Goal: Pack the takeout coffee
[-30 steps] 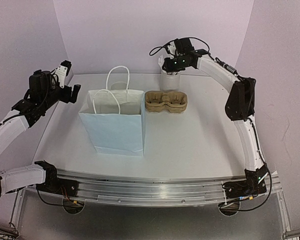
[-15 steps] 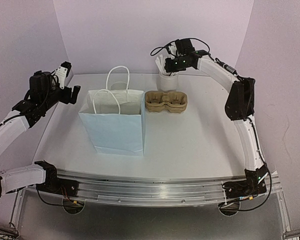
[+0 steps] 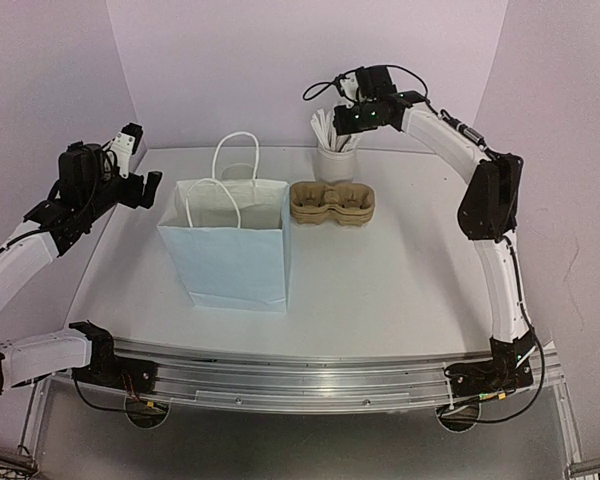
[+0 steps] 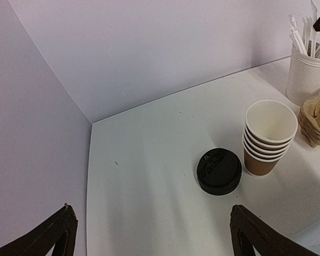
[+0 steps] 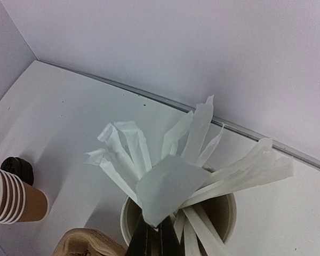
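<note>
The takeout coffee is out of view in every frame. My right gripper [image 3: 342, 122] hangs at the back of the table, just above a white ribbed holder [image 3: 338, 160] full of paper-wrapped straws. In the right wrist view its jaws [image 5: 159, 234] are shut on the lower end of one white wrapped straw [image 5: 168, 189], which stands up in front of the others. My left gripper [image 3: 140, 165] is raised at the far left, open and holding nothing. Its two fingertips [image 4: 58, 234] sit wide apart at the bottom of the left wrist view.
A white paper bag [image 3: 235, 240] with handles stands open in the middle. A stack of brown pulp cup carriers [image 3: 332, 202] sits right of it. Behind the bag are a nested stack of brown cups [image 4: 268, 138] and a pile of black lids [image 4: 219, 170].
My right gripper has shut on a wrapped straw and lifted a little above the holder. The left arm has not moved.
</note>
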